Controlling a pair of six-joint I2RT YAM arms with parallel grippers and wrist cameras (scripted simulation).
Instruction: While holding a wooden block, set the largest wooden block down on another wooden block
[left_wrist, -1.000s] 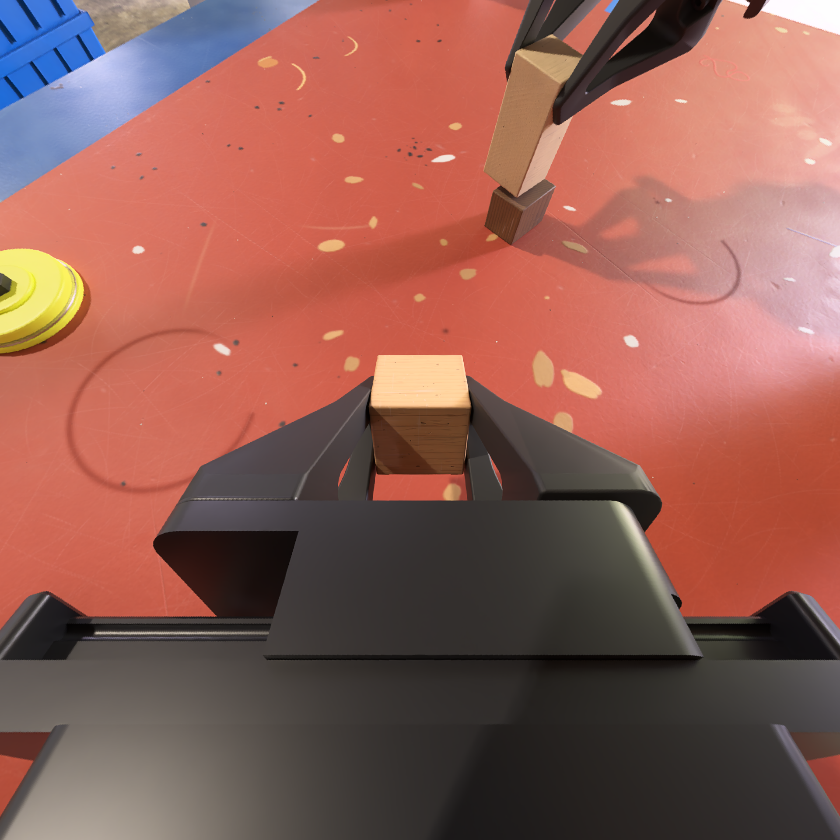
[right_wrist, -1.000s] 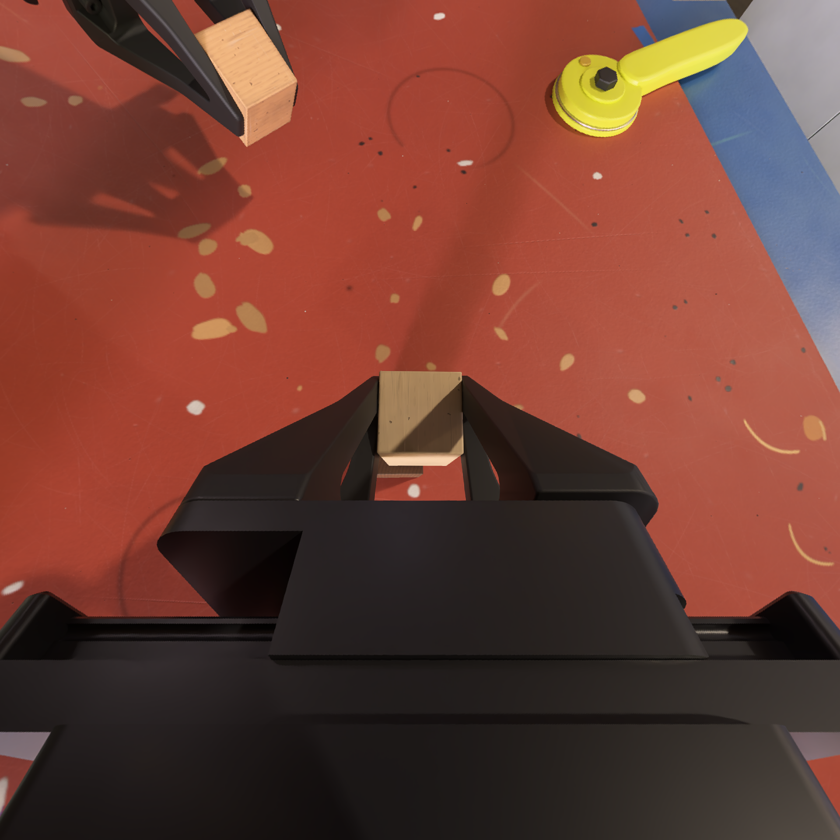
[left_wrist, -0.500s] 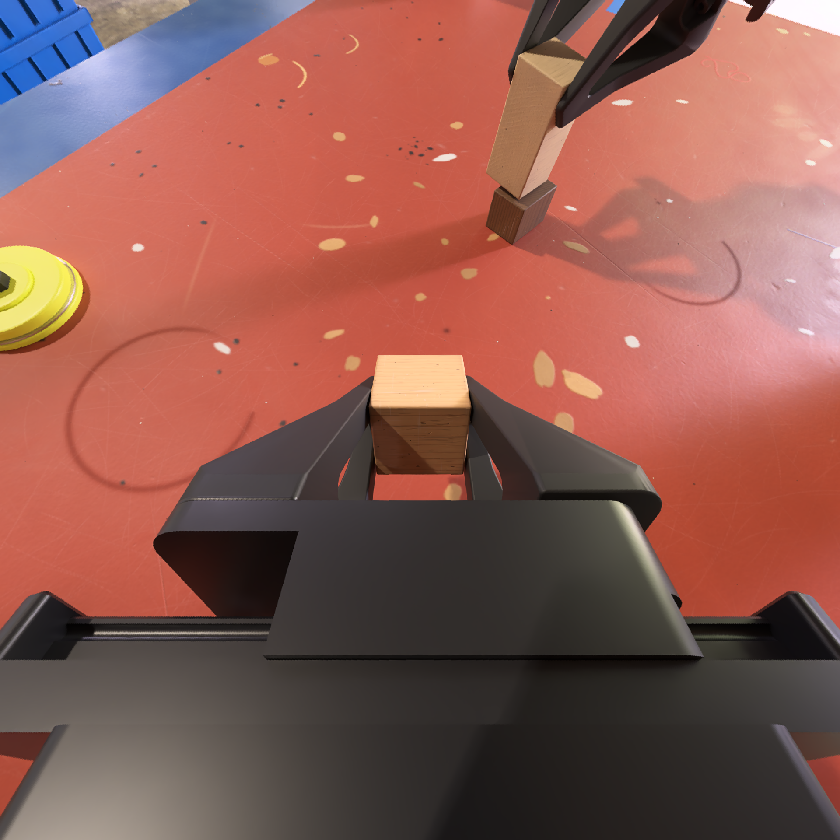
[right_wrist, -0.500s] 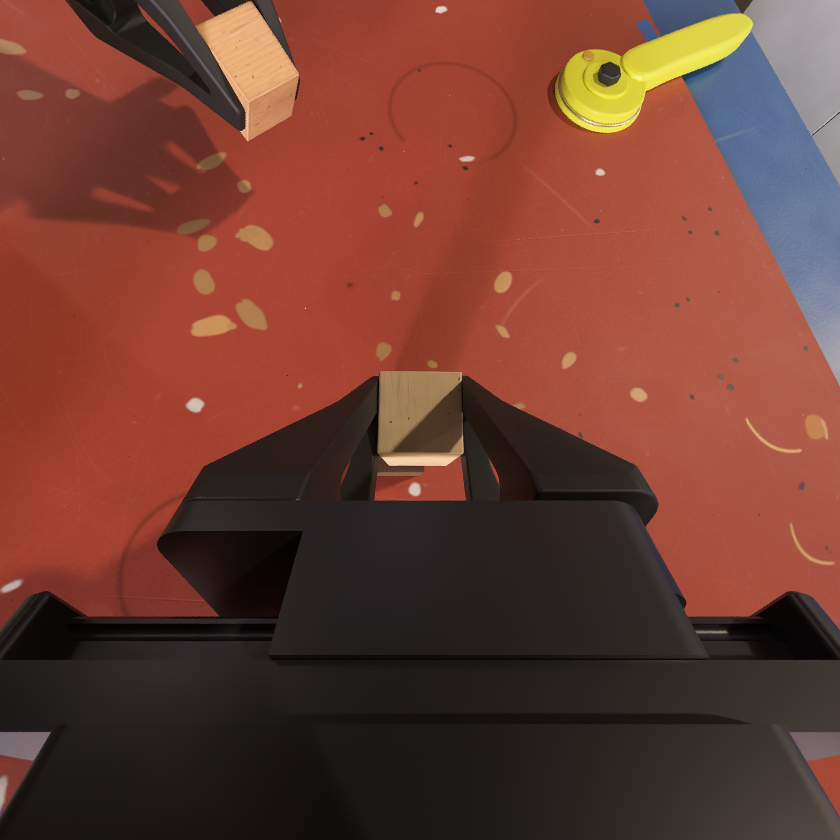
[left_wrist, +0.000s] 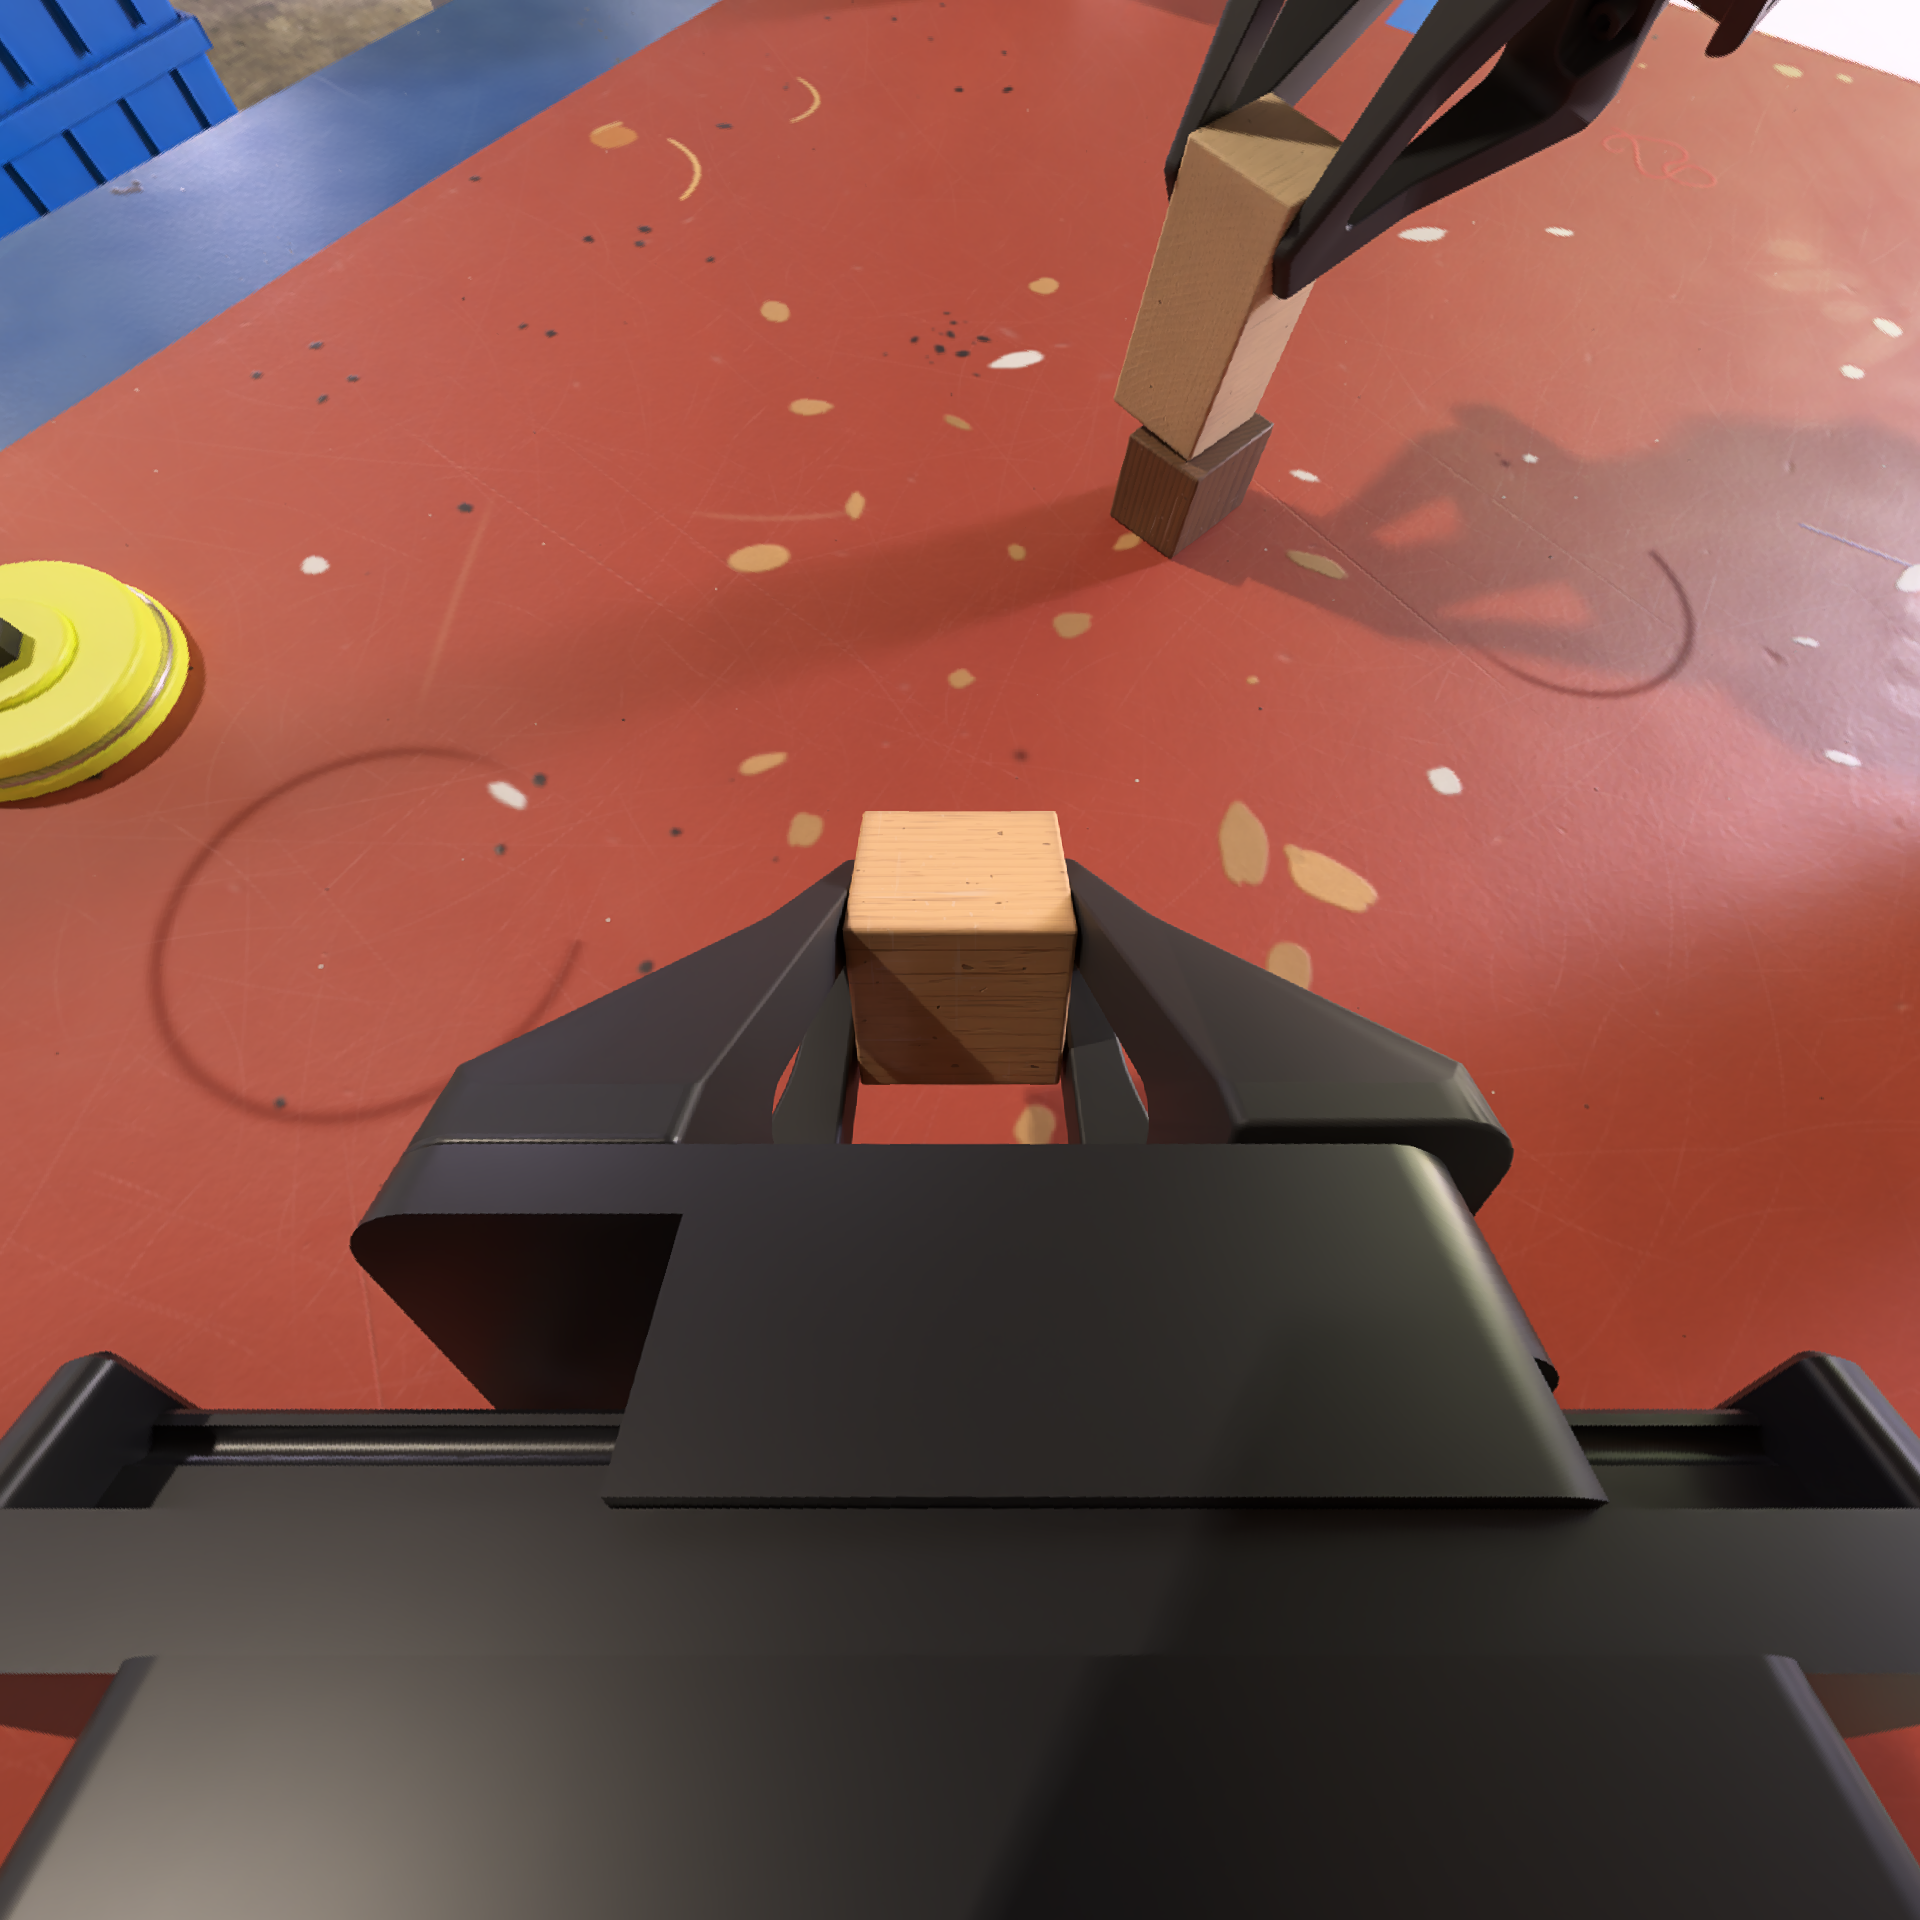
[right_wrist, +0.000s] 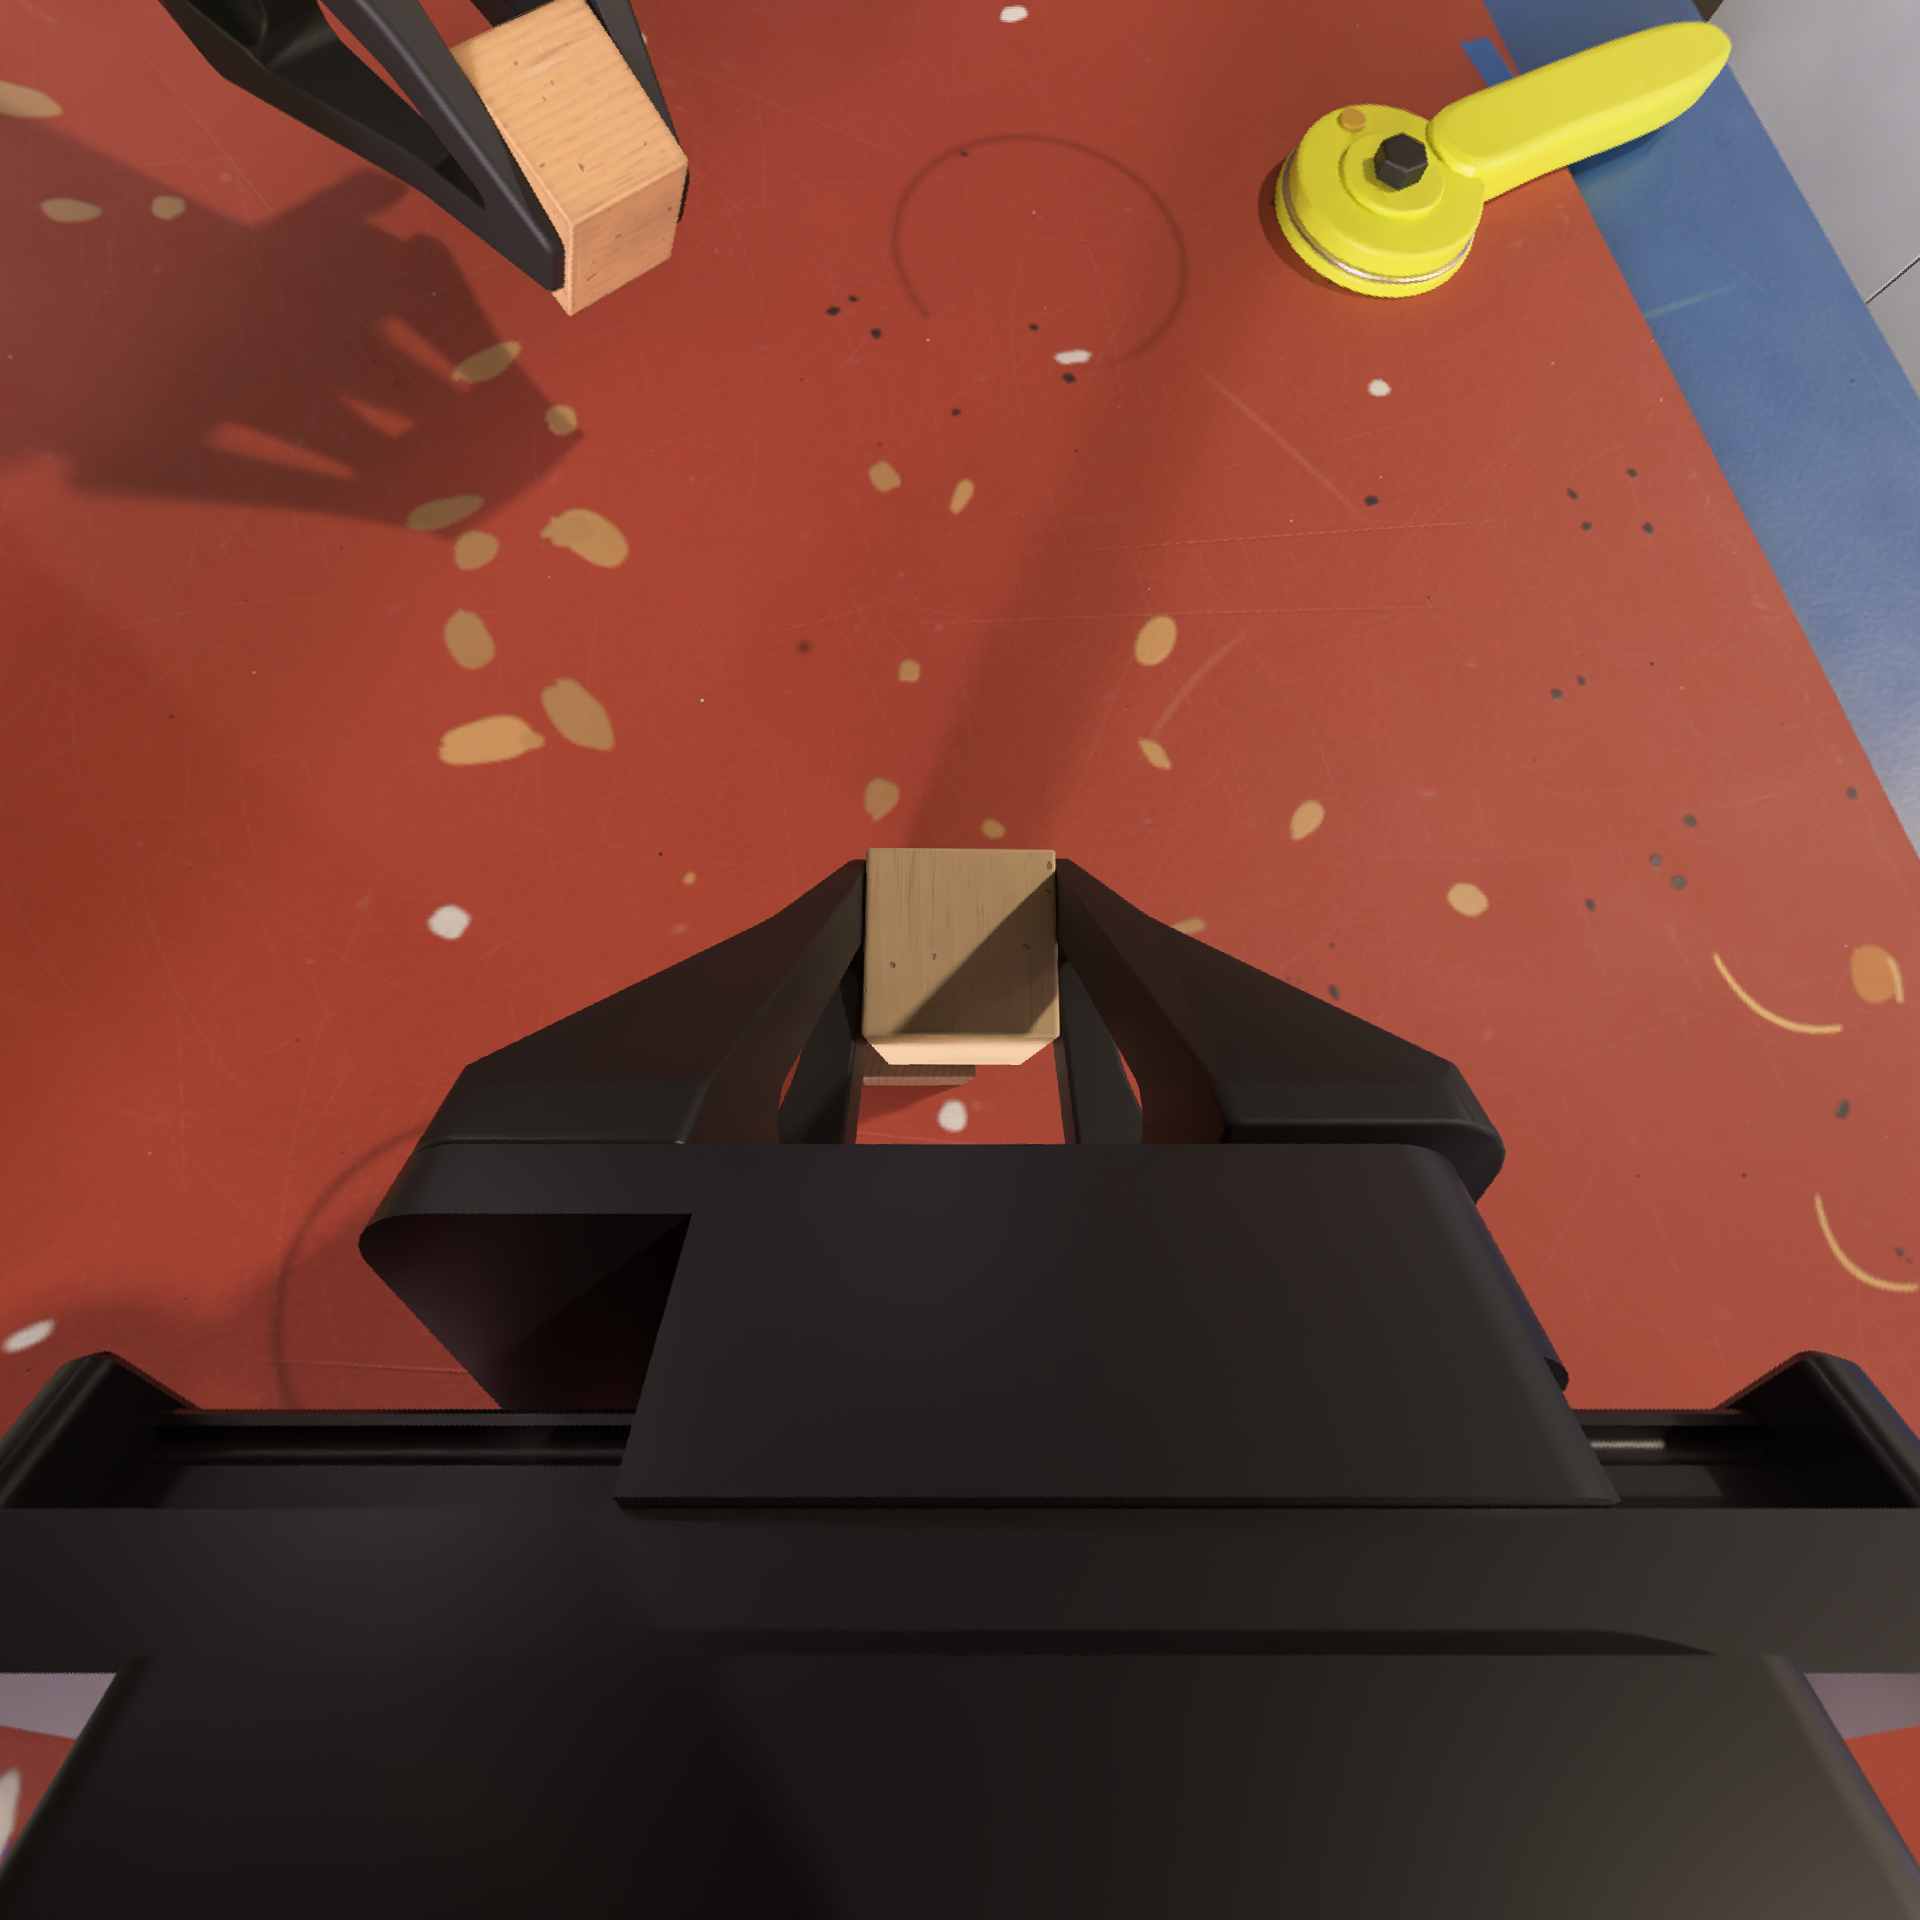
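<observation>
Left wrist view shows the left gripper (left_wrist: 961, 940) clamping a pale cube (left_wrist: 961, 935), while the right gripper's (left_wrist: 1262, 203) jaws grip the long block (left_wrist: 1210, 301), touching the dark block (left_wrist: 1190, 488) but not yet released.

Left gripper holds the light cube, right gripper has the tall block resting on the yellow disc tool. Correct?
Not quite. In the left wrist view the tall block, held by the right gripper, sits on a small dark wooden block, not the yellow disc tool, which lies far off at the table's side. The left gripper does hold the light cube.

three wooden blocks (left_wrist: 960, 945) (left_wrist: 1214, 301) (left_wrist: 1187, 492), two claws (left_wrist: 960, 966) (right_wrist: 960, 966), one yellow tool (right_wrist: 1455, 166)
</observation>
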